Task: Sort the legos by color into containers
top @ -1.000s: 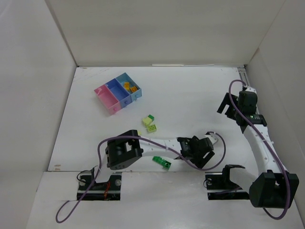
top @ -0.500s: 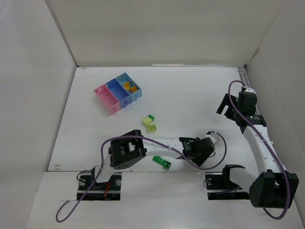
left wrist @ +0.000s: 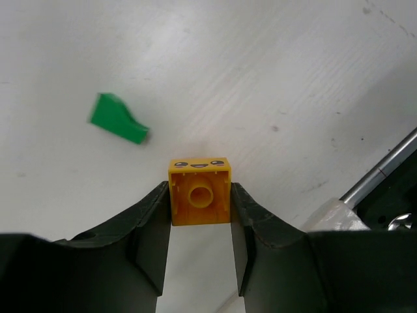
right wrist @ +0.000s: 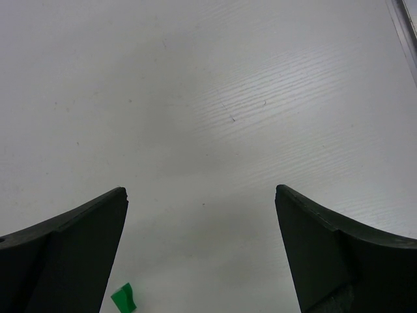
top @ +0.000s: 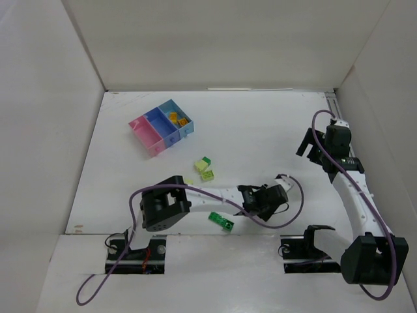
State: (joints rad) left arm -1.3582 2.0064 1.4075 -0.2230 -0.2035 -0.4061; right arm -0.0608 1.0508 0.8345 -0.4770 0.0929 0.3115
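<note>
while my left gripper (left wrist: 199, 190) clamps the orange brick (left wrist: 199, 199) near the table's (top: 273, 124) front edge, other orange bricks (top: 176, 118) sit in a blue bin (top: 186, 130) — the dark green brick (top: 221, 222) and pale pair (top: 204, 168) lie loose, unsorted. it's squarish, with no clear long axis — hollow underside toward my wrist. my right gripper (right wrist: 202, 195) gapes empty.

Bright, even, diffuse light falls from overhead on the white bench (top: 260, 130); I see only faint, soft shadows under the arms (top: 215, 192). In my left wrist view the orange brick (left wrist: 199, 192) is sharp, the green brick (left wrist: 118, 119) blurred. The right tool (right wrist: 201, 189) looks dark, soft-edged.
</note>
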